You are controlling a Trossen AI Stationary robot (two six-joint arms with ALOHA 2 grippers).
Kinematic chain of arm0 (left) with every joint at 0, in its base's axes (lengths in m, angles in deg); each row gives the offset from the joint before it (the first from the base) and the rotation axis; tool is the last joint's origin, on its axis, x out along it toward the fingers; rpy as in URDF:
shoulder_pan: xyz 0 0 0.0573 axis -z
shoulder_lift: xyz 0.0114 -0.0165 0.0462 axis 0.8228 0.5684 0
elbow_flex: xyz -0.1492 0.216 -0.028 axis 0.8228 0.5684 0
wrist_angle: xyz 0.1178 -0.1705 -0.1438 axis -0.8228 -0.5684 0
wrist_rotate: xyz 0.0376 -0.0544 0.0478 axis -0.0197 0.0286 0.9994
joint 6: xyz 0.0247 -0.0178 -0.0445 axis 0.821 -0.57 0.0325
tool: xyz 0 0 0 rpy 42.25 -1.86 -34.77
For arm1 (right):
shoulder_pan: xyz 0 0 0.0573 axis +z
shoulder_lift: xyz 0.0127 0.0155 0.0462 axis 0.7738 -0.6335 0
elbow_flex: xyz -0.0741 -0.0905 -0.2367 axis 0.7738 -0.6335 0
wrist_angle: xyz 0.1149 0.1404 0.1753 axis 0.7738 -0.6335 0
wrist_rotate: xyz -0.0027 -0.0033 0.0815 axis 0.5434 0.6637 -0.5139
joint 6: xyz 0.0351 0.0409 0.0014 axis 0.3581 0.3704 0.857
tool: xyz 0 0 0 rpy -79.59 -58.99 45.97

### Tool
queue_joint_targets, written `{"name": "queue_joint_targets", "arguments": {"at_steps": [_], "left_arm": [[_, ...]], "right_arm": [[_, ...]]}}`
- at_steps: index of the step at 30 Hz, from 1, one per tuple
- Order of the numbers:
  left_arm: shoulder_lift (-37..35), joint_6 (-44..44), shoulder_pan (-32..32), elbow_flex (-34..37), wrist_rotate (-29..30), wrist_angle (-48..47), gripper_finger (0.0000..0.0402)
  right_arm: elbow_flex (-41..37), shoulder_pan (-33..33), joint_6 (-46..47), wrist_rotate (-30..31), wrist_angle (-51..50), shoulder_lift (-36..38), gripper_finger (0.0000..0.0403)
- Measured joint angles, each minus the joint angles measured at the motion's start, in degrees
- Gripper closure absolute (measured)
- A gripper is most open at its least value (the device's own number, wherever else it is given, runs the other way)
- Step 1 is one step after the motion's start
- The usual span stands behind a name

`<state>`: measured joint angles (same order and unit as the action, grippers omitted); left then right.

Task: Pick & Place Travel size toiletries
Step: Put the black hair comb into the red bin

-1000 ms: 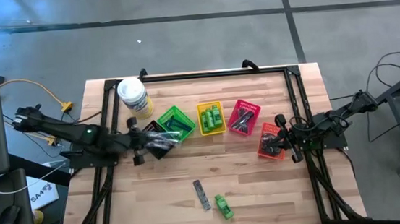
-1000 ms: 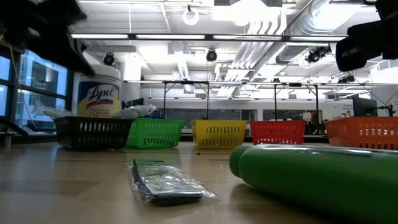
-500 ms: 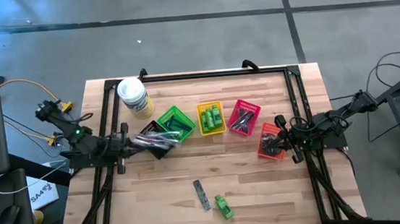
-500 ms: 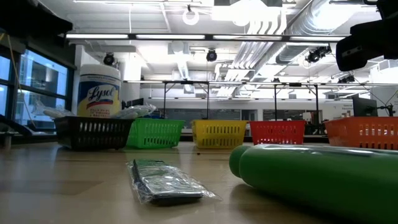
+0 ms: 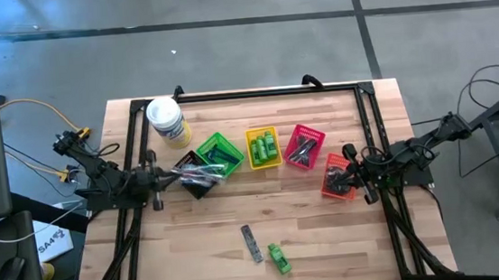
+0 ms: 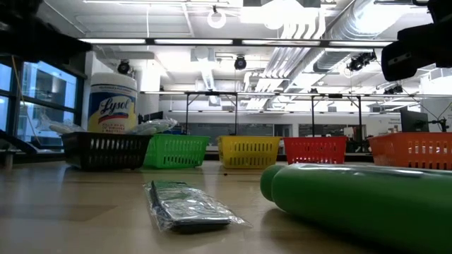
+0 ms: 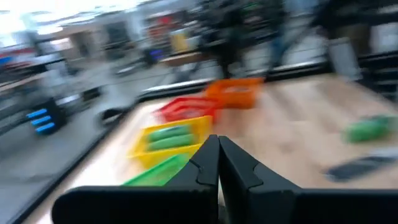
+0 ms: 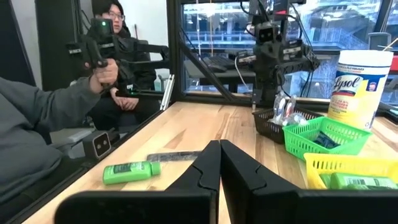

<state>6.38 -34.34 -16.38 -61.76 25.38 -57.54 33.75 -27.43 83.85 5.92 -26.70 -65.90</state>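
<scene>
A bright green mini bottle (image 5: 281, 258) and a dark comb in clear wrap (image 5: 252, 243) lie flat on the bare wood near the table's front; the low view shows both close up, bottle (image 6: 353, 201) and comb (image 6: 187, 204). More toiletries lie in a row of small baskets: black (image 5: 194, 177), green (image 5: 217, 155), yellow (image 5: 264, 147), red (image 5: 304, 146) and orange (image 5: 335, 176). My left gripper (image 5: 155, 180) is shut and level just left of the black basket, holding nothing. My right gripper (image 5: 354, 174), also shut and bare, waits beside the orange basket.
A big white tub with a yellow label (image 5: 166, 120) stands at the far left corner. A black frame (image 5: 254, 92) runs along the table's edges. People sit beyond the table's front side. Bare wood lies around the bottle and comb.
My left gripper has drawn back from over the black basket toward the table's left edge, rising a little and tipping up to level as the arm folded in. The baskets, bottle and comb have stayed put.
</scene>
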Motion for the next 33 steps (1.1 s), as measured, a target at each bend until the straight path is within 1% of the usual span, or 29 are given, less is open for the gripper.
{"name": "queue_joint_targets", "arguments": {"at_steps": [1,2,4,7,8,12,15,17,20,23,27,30,33], "left_arm": [[0.0,-0.1,0.0,0.0,2.9,-0.1,0.0401],[0.0,-0.2,0.0,-0.2,4.5,-0.5,0.0401],[0.1,-0.1,0.0,-0.6,4.3,-0.3,0.0401],[0.0,0.3,0.0,-0.7,2.5,-0.1,0.0401],[0.1,1.0,0.0,-0.7,1.3,0.0,0.0401],[0.0,4.9,-0.1,-0.3,-8.9,2.4,0.0401],[0.1,6.1,-2.4,1.8,-12.9,4.6,0.0401],[0.1,5.8,-5.7,3.4,-15.2,6.9,0.0401],[0.5,4.3,-12.4,6.2,-21.3,10.3,0.0401],[1.3,3.1,-19.5,6.2,-30.1,11.6,0.0401],[1.3,4.9,-29.1,6.0,-41.2,11.1,0.0401],[1.4,3.3,-36.5,5.3,-45.4,9.4,0.0401],[1.3,2.0,-42.1,5.2,-49.7,9.9,0.0401]], "right_arm": [[0.0,0.0,0.0,0.0,0.1,-0.1,0.04],[0.0,0.0,0.0,0.0,0.1,-0.4,0.04],[0.0,0.0,0.0,0.0,0.1,-0.6,0.04],[0.0,0.0,0.0,0.0,0.1,-1.2,0.0401],[0.0,0.0,0.0,0.1,0.2,-1.2,0.0401],[0.0,0.0,-0.8,0.2,0.8,-1.5,0.0401],[0.0,0.0,-1.7,0.2,1.1,-1.5,0.0401],[0.0,0.0,-1.8,0.3,1.3,-1.5,0.0401],[0.0,0.0,-1.6,0.3,1.6,-1.5,0.0401],[0.0,0.0,-1.3,0.2,1.5,-1.5,0.0401],[0.0,0.0,-1.1,0.2,1.3,-1.5,0.0401],[0.0,0.0,-0.2,0.2,1.1,-1.5,0.0401],[0.0,0.0,0.6,0.0,0.9,-1.5,0.0401]]}}
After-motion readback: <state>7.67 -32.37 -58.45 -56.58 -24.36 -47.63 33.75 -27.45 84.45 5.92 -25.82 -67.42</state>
